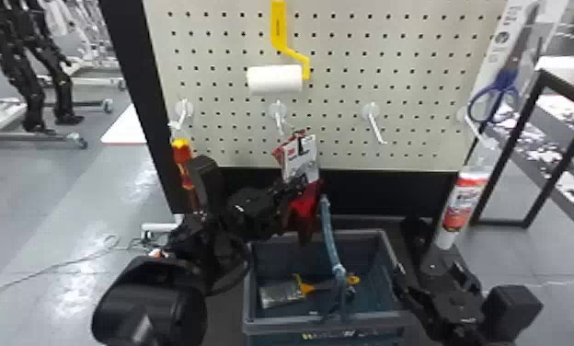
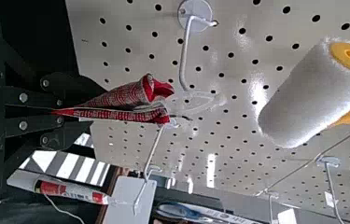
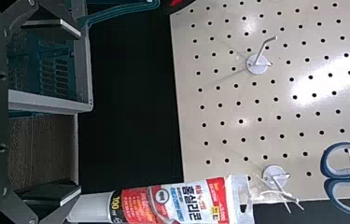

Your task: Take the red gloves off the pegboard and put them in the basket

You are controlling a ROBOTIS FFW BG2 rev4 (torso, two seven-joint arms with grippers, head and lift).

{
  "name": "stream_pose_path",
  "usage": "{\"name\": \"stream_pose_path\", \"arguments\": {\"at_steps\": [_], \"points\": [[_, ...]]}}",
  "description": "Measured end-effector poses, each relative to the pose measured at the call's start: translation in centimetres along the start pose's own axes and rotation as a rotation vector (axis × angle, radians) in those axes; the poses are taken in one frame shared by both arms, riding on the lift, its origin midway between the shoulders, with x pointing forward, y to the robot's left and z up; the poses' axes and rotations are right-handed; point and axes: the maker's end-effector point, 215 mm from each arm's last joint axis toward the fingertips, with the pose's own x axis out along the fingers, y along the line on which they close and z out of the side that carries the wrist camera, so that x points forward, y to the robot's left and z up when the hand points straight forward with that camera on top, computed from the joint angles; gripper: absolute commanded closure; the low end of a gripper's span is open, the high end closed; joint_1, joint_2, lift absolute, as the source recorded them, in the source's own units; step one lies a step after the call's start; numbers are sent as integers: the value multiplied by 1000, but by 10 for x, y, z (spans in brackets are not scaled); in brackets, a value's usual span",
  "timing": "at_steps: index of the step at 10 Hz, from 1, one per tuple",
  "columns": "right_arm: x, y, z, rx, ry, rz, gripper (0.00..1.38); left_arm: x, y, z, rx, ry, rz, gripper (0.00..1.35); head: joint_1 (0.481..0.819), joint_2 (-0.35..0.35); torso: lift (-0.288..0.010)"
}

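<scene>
I see red gloves (image 1: pixel 305 207), cuffs flecked grey, by the black left end effector (image 1: pixel 295 187); beyond it, a white, yellow-handled roller (image 1: pixel 274 79) and black-dotted cream pegboard (image 1: pixel 346 94).

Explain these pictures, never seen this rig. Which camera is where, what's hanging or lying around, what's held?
This is a two-armed robot facing a pegboard. The head view looks forward and down from its head; the other two come from cameras on its wrists and are shown turned sideways.

The left gripper has its jaws shut and empty, beside the red gloves, near a hook; I can't tell whether their hanger is fully off it. The right gripper has its jaws open and empty, beside the basket.

A paint roller, blue-handled scissors and a red-and-white tube hang at the board. Below stands the basket, with an item with yellow parts inside.
</scene>
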Motion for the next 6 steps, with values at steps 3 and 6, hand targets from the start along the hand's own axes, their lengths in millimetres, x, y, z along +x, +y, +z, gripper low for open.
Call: {"name": "stream_pose_path", "arguments": {"at_steps": [3,6], "points": [[0,0,0,1,0,0,136,-3,-7,-7,-66,-26,34,1144,549,0,-100],[-1,0,-1,3,1,-1,136,-8,-21,-21,-213,-54,82,1144,549,0,-100]]}}
